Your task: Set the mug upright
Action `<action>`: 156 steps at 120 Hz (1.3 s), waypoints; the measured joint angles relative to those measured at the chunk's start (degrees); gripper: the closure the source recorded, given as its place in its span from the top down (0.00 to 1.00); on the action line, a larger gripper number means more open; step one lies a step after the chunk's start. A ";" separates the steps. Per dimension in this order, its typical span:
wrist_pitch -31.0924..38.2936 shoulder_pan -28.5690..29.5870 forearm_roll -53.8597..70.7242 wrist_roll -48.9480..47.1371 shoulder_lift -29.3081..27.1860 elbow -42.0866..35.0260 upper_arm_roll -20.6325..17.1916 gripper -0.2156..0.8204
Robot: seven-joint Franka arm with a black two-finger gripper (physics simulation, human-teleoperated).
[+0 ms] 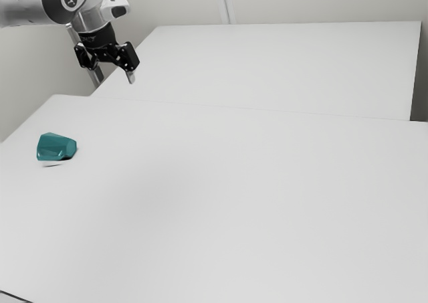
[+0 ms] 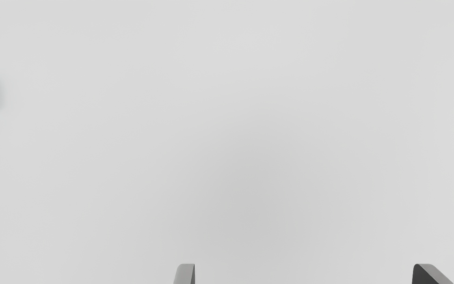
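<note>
And there's the mug (image 1: 56,147), teal and faceted, down on its side on the pale tabletop (image 1: 234,203)! It lies near the edge at the exterior view's left, close to the far corner there, narrower end facing the exterior view's right.

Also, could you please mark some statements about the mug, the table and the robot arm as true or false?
1. The mug lies on its side on the table. True.
2. The mug is bright red. False: it is blue-green.
3. The jaws stand apart from each other. True.
4. The jaws are gripping the mug. False: they are empty, and the mug is away from them.
5. The arm comes in from the exterior view's upper left. True.
6. The mug is at the exterior view's far right. False: it is toward that view's left.
</note>
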 joint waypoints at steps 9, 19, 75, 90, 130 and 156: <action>0.02 0.02 0.03 0.18 -0.04 0.00 -0.01 0.79; 0.04 0.10 0.09 0.37 -0.05 -0.06 0.00 0.79; 5.10 5.29 -4.07 1.85 -1.14 -8.57 -0.05 0.79; 8.74 11.02 -8.88 5.88 -1.14 -11.84 -0.05 0.79; 13.58 22.65 -17.90 23.44 1.58 -13.89 -0.01 0.79; 13.99 31.00 -22.62 36.96 5.14 -13.18 0.00 0.79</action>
